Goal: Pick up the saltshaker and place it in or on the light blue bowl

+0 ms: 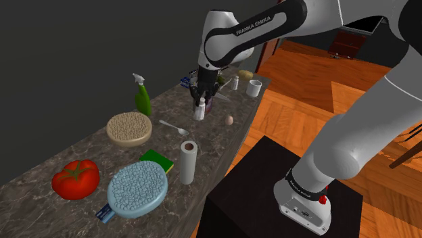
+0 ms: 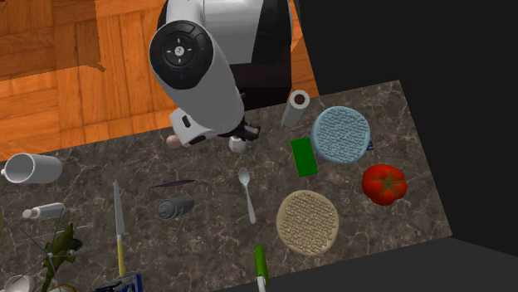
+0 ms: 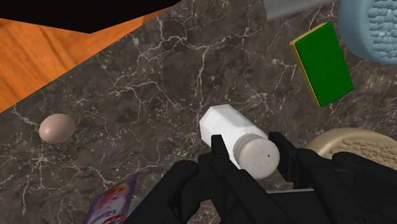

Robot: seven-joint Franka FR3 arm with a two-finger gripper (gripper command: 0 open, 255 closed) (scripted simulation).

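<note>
Now the jaws are closed on the white saltshaker point(image 3: 238, 137) near its cap, prob. so it hangs upright for carrying to the light blue bowl point(image 1: 137, 189), lower left of the shoulder view.

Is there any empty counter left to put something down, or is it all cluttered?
Bare marble lies between the egg, spoon and paper towel roll. It is crowded around the light blue bowl, hemmed by sponge and tomato, and at the far end by the mug.
</note>
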